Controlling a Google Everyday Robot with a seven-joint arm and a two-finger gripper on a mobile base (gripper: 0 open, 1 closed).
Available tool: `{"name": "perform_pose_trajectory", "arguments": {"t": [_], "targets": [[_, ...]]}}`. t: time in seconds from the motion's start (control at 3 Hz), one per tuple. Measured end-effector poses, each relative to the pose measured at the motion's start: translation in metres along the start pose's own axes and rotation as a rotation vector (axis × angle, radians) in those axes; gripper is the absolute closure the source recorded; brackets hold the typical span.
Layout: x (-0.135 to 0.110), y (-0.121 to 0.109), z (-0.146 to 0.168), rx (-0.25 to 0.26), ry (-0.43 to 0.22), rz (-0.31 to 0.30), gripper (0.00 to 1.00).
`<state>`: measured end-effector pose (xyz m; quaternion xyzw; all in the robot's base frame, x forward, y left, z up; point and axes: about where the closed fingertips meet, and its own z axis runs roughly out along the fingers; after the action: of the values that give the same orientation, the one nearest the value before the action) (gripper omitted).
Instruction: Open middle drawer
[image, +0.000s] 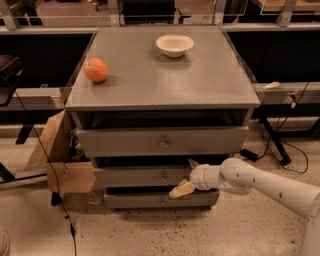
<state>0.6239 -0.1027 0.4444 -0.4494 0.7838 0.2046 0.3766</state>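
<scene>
The grey cabinet has three drawers. The middle drawer is the mid-sized grey front, with a small round metal knob. It looks about level with the other fronts. My gripper is in front of the right half of the middle drawer, a little to the right of the knob. It is open, with one tan finger pointing down-left and the other tip near the drawer's top edge. It holds nothing. The white arm comes in from the lower right.
The top drawer and the thin bottom drawer each have a knob. An orange and a white bowl sit on the cabinet top. A cardboard box leans at the cabinet's left. Cables lie on the floor at both sides.
</scene>
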Motion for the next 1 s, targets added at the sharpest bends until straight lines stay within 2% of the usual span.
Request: {"name": "perform_pose_trajectory", "arguments": {"t": [0.67,1.0], "targets": [[-0.0004,-0.0007,-0.0011,0.003,0.009,0.004,0.39],[-0.004,-0.0016,-0.0034,0.003,0.009,0.004,0.37]]}}
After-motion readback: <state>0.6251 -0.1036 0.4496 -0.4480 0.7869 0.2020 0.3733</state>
